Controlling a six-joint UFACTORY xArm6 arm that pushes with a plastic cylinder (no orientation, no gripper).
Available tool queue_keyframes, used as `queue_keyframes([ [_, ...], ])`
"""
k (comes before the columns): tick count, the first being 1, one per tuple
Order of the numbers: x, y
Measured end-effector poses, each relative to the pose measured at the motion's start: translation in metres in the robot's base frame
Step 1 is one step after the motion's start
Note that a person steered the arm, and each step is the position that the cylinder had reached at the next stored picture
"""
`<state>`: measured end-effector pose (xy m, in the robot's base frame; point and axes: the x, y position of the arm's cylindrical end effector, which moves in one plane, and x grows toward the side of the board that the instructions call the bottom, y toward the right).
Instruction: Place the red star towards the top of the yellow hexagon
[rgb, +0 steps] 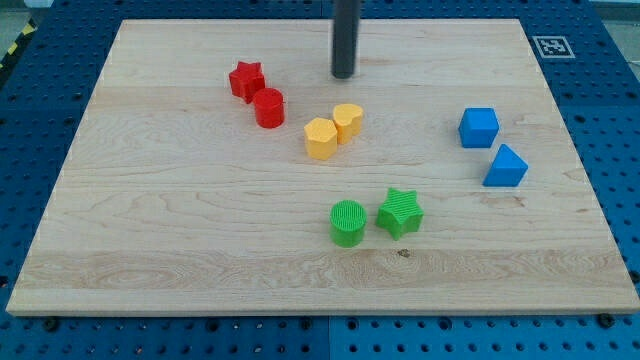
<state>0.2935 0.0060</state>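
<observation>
The red star (245, 79) lies at the upper left of the wooden board, touching a red cylinder (268, 107) just below and to its right. The yellow hexagon (320, 138) sits near the board's middle, touching a second yellow block (347, 121) of rounded shape at its upper right. My tip (344, 75) stands on the board above the yellow blocks, to the right of the red star and apart from it by about a hand's width of board.
A blue cube (478, 127) and a blue triangular block (505, 166) lie at the right. A green cylinder (347, 222) and a green star (400, 212) lie below the middle. The wooden board (150, 220) rests on a blue pegboard table.
</observation>
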Motion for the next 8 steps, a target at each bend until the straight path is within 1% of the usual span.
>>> queue_keyframes([
  [2, -0.007, -0.151],
  [3, 0.002, -0.180],
  [4, 0.024, -0.172],
  [5, 0.026, -0.158],
  [6, 0.027, -0.134],
  [8, 0.046, -0.076],
])
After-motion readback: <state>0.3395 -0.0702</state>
